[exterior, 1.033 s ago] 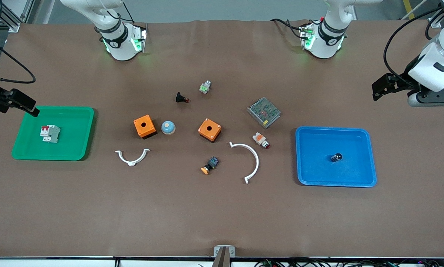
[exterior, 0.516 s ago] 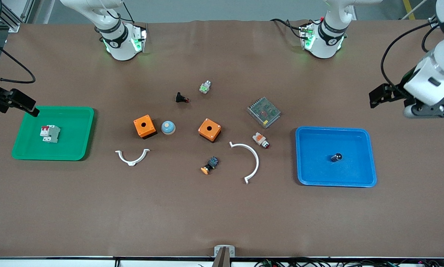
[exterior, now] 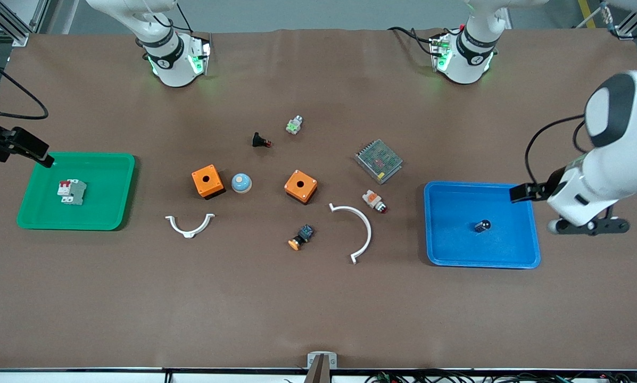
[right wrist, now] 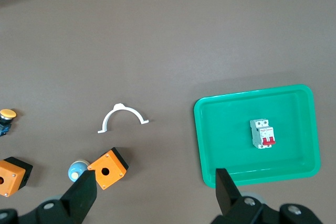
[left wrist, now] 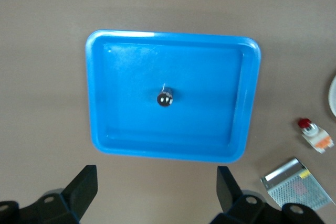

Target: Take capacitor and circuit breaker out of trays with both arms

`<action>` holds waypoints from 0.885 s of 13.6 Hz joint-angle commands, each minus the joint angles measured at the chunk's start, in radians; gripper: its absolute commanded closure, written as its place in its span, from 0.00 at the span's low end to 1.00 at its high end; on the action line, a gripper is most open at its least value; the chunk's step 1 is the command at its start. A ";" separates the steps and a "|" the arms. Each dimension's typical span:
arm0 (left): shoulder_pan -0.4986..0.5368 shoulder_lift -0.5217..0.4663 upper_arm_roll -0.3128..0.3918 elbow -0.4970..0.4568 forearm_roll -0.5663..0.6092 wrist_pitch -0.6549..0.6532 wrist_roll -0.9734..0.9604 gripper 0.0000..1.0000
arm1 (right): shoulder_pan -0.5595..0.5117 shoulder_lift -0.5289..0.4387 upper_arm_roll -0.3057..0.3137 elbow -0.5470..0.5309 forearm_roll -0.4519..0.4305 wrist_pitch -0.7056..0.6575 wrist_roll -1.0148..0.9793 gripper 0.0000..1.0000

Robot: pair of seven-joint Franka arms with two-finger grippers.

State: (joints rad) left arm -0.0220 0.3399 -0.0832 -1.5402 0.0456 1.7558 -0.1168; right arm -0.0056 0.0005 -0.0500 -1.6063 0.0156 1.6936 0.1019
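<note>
Brown table, two trays

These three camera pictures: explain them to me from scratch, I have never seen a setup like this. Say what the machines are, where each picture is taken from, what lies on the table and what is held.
Two white robot arms, each ending in a two-finger gripper, work at a brown table. The wide picture looks down from a high camera facing them; the other two come from cameras on the arms' wrists, looking straight down.

The left gripper is over the edge of the blue plastic tray, open and holding nothing. In that tray lies the capacitor, a tiny black cylinder with a silvery end.

The right gripper is over the table by the corner of the green plastic tray, also open and holding nothing. In that tray lies the breaker, a white-grey block with red levers.

Between the trays lie spare parts, among them two orange boxes and two white curved brackets.
</note>
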 commanded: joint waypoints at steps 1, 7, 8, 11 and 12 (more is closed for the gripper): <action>0.011 -0.002 0.002 -0.176 -0.010 0.208 0.000 0.00 | -0.010 0.035 0.002 0.026 -0.002 -0.015 0.001 0.00; 0.039 0.093 0.002 -0.373 -0.009 0.562 0.003 0.04 | -0.023 0.133 0.002 0.006 -0.190 -0.143 -0.005 0.00; 0.043 0.103 0.000 -0.388 -0.007 0.605 0.003 0.09 | -0.057 0.154 0.002 -0.006 -0.192 -0.128 -0.008 0.00; 0.044 0.149 -0.001 -0.394 -0.015 0.643 0.002 0.23 | -0.155 0.191 0.004 -0.081 -0.189 0.004 -0.132 0.00; 0.044 0.169 -0.001 -0.393 -0.016 0.645 0.003 0.26 | -0.187 0.191 0.004 -0.127 -0.186 0.068 -0.183 0.00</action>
State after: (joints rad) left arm 0.0171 0.4896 -0.0814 -1.9262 0.0456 2.3784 -0.1180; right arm -0.1308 0.2008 -0.0582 -1.6671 -0.1583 1.6850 -0.0014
